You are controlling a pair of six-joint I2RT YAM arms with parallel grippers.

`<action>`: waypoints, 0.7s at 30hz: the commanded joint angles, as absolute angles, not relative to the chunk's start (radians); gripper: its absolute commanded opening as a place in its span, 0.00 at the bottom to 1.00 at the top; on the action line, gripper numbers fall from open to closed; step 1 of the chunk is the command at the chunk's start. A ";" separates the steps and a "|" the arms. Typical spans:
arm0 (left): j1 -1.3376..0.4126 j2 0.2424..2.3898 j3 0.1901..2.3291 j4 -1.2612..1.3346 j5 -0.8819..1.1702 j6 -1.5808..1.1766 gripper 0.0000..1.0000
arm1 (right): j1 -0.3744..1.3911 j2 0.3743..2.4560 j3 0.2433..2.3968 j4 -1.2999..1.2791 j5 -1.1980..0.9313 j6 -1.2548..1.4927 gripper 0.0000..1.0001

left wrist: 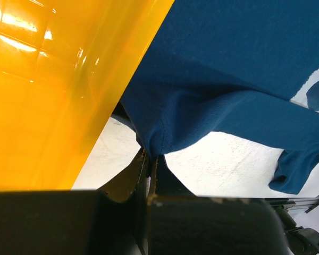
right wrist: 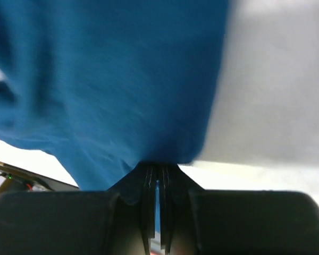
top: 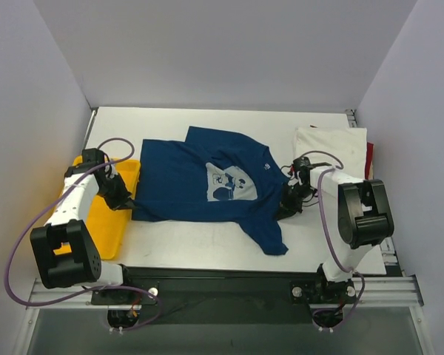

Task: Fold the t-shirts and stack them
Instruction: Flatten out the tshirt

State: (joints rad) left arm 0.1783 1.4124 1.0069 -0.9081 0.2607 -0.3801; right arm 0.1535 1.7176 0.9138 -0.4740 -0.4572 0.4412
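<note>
Now the large navy blue cloth t-shirt (top: 185,181) lies spread flat across the white bench (top: 200,240), its left edge pinched tight in the left tool (top: 123,197) beside the yellow plastic tray (top: 107,222), its right edge pinched in the right tool (top: 288,209).

Bright even light, glare on tray (left wrist: 37,106), right-wrist blur
</note>
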 commanded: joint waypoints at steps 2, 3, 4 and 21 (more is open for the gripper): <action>0.183 1.417 1.084 -0.873 0.285 -0.356 0.00 | 0.181 1.678 0.991 -0.469 -0.477 0.448 0.00; 0.186 1.417 1.095 -0.873 0.285 -0.354 0.00 | 0.181 1.620 0.997 -0.483 -0.488 0.454 0.00; 0.186 1.417 1.109 -0.871 0.284 -0.357 0.00 | 0.184 1.590 1.017 -0.501 -0.491 0.459 0.00; 0.294 1.453 1.243 -0.864 0.336 -0.359 0.00 | 0.190 1.220 1.348 -1.032 -0.555 0.414 0.00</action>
